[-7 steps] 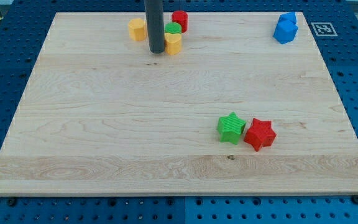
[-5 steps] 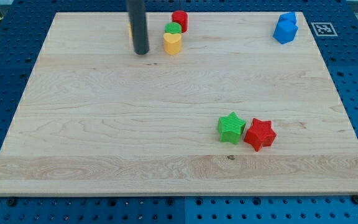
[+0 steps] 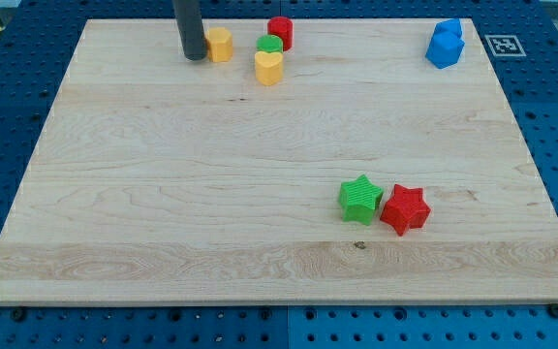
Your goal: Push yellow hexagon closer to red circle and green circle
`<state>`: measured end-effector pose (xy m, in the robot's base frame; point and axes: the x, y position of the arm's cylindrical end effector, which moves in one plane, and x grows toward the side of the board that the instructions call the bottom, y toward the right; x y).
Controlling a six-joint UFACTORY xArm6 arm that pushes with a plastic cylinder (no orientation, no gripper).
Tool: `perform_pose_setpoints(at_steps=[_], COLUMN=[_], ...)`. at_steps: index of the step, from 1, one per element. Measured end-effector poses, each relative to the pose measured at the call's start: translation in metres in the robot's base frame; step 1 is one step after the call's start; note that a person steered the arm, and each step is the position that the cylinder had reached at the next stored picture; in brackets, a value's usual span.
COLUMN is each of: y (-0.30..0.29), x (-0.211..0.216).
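The yellow hexagon (image 3: 220, 44) lies near the view's top edge of the wooden board (image 3: 163, 213). To its right sit the green circle (image 3: 269, 45) and the red circle (image 3: 280, 31), close together, with a yellow heart (image 3: 269, 68) just below the green circle. My tip (image 3: 194, 57) is immediately left of the yellow hexagon, at or nearly at its left side. A small gap separates the hexagon from the green circle.
A green star (image 3: 360, 199) and a red star (image 3: 405, 209) lie side by side at the lower right. Blue blocks (image 3: 445, 43) sit at the top right corner. A marker tag (image 3: 504, 45) is off the board at the right.
My tip has moved leftward, from between the yellow hexagon and the heart, across the hexagon, to its left side. The hexagon has shifted slightly to the right; the other blocks look unmoved.
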<state>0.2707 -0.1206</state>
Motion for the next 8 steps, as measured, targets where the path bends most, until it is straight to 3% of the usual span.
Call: perform_pose_setpoints(at_steps=[4, 6, 7, 8], y=[0.041, 0.013, 0.021, 0.025], x=[0.000, -0.001, -0.031, -0.032])
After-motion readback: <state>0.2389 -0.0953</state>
